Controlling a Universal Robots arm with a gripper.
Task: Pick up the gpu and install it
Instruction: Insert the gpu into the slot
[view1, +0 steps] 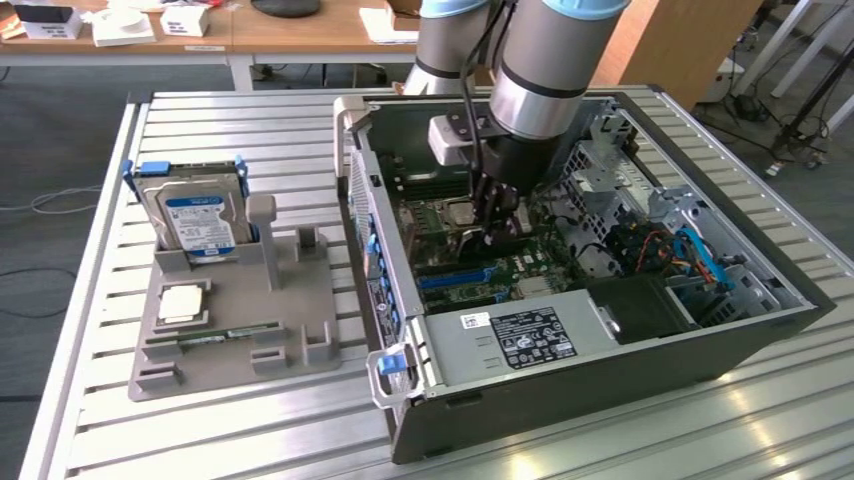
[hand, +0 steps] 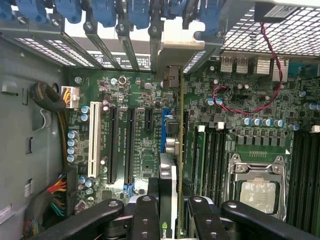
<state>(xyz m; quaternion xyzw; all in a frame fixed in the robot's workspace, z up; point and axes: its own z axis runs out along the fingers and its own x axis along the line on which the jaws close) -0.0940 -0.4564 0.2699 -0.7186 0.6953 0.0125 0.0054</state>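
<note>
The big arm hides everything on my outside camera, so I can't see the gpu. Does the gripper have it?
Observer: Yes. In the wrist view the gripper is closed on the gpu, clamping it from both sides.
Operator: Which way is it sitting?
Observer: It stands on edge, running alongside the long blue slot on the motherboard.
Operator: What's on its other side?
Observer: A row of black memory slots, close beside the card.

Part of gpu (hand: 168, 180) behind jaws
</note>
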